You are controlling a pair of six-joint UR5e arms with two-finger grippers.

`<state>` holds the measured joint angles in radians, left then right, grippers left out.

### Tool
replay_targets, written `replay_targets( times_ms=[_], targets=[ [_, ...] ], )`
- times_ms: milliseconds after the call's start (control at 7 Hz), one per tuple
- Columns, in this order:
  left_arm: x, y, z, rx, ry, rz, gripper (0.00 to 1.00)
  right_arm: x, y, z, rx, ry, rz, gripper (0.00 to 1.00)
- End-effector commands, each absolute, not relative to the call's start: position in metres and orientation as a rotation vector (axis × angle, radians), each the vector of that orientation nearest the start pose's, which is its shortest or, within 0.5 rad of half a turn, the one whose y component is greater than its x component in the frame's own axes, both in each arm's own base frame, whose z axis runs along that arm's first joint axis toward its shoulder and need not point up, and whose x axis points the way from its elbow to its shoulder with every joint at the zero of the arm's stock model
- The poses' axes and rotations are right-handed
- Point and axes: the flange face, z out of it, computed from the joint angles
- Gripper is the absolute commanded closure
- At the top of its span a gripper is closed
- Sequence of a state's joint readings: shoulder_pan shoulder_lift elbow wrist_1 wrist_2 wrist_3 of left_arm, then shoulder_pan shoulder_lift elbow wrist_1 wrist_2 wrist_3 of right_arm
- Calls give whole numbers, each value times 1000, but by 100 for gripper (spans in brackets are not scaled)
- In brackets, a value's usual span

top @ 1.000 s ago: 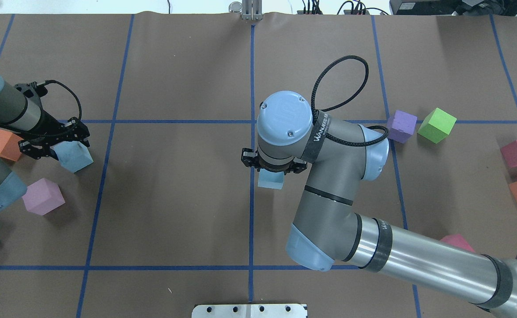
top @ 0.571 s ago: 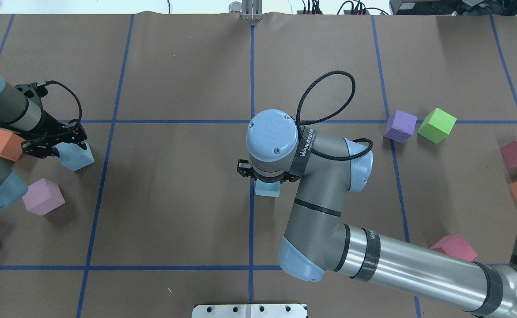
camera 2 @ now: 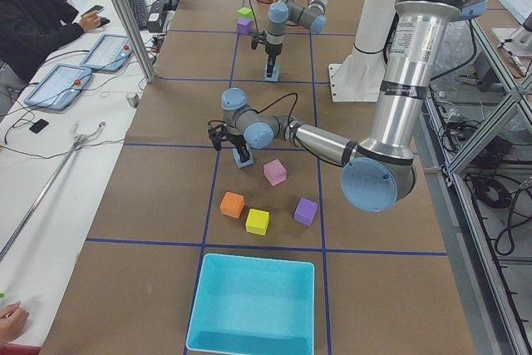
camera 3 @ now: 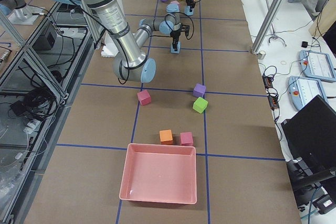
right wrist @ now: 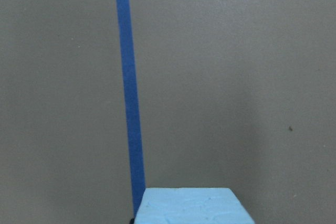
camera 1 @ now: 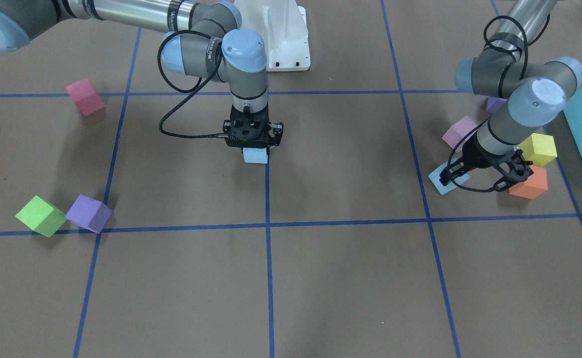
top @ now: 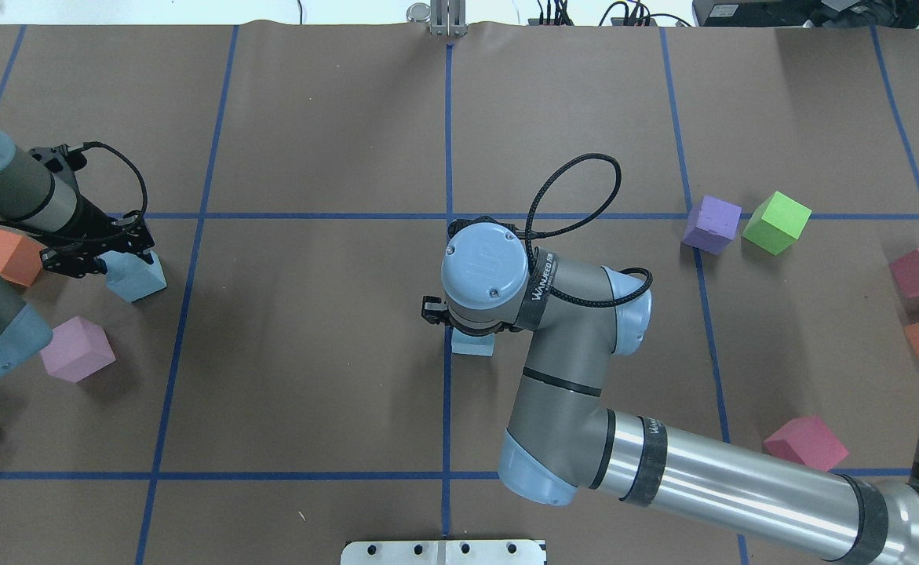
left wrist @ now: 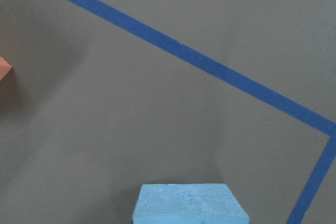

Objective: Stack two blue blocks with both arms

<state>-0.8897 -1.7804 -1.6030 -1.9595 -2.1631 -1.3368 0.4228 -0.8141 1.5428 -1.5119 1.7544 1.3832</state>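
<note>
Your right arm [top: 663, 471] is the biggest thing over the table. It reaches in to the middle with its wrist pointing straight down. The black strap [top: 541, 276] round its wrist carries white lettering that seems to start "WANJEED"; the rest is too small to read. The round blue wrist cap [top: 484, 267] has a raised logo you can't make out.

Compared with a second ago, that cap looks smaller and sits nearer the robot's base, so the wrist has come down and back. Its cable loop has followed.

Your left arm [top: 4, 188] slants down at the table's left end and has barely shifted. The teal tray [camera 2: 249, 305] lies well to the left of its wrist.

The right gripper [camera 1: 255, 149] is clamped on the right-hand blue cube [camera 1: 255, 156]. The cube hangs directly below the black gripper body and has travelled with it since the earlier frame. It is now very low, just beside the centre tape line [top: 446, 408]. You can't tell whether it touches the paper.

The left gripper [top: 114, 257] straddles the left-hand blue cube [top: 141, 278], which pokes out past the fingertips. The pictures don't show whether the fingers are pressing on it. This cube looks slightly smaller than a second ago and is otherwise in the same spot.

An orange cube [top: 5, 255] sits near the left gripper's wrist side, unmoved.
</note>
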Motion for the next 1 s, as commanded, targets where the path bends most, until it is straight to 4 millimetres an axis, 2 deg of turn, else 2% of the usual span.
replay_targets(
  times_ms=[0, 286, 429, 571, 714, 857],
  targets=[
    [317, -514, 486, -155, 836, -426, 49, -599, -409, 195, 52, -816, 144, 32],
    [316, -515, 485, -151, 839, -428, 49, -598, -408, 199, 54, -798, 149, 25],
    [316, -513, 483, -151, 841, -426, 49, -599, -409, 195, 54, -800, 153, 25],
    [315, -512, 481, -149, 843, -425, 49, -599, -409, 193, 54, -803, 151, 7],
    [314, -512, 482, -149, 842, -427, 49, -598, -409, 192, 55, -805, 150, 0],
    [315, -513, 479, -147, 845, -426, 49, -588, -414, 184, 56, -824, 154, 0]
  ],
)
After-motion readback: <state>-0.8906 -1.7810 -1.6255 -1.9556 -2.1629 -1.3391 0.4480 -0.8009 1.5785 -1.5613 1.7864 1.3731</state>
